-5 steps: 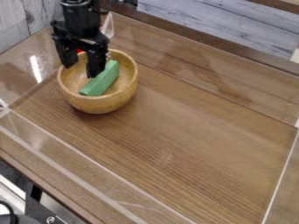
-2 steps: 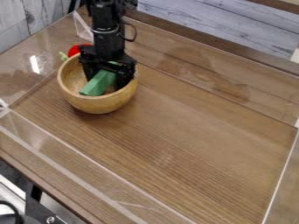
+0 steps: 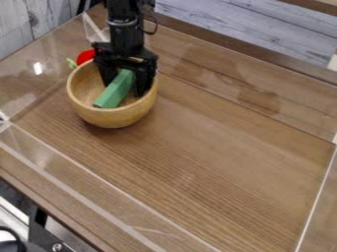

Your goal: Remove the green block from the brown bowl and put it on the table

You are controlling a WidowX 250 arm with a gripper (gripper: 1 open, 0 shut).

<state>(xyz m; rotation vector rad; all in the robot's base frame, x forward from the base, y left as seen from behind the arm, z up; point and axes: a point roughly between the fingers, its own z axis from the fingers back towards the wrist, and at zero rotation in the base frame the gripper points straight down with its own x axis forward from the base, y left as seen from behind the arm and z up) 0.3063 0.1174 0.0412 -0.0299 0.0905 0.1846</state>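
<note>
No brand, label or writing can be read on anything here. The claw [image 3: 125, 71] points straight down into the brown bowl [image 3: 93, 110], its fingers spread apart on either side of the green block's [image 3: 117, 91] upper end; whether the tips touch the block is hard to make out. The block lies tilted inside the bowl, directly beneath the claw and running down towards the bowl's near-left wall. Behind the claw, a small red object [image 3: 85, 57] peeks out past the bowl's far rim, mostly hidden. The arm's upper part is cut off at the top edge. The desk [image 3: 224, 138] stretches out to the claw's right. Compared with a second ago, the claw has risen slightly, staying over the block.
</note>
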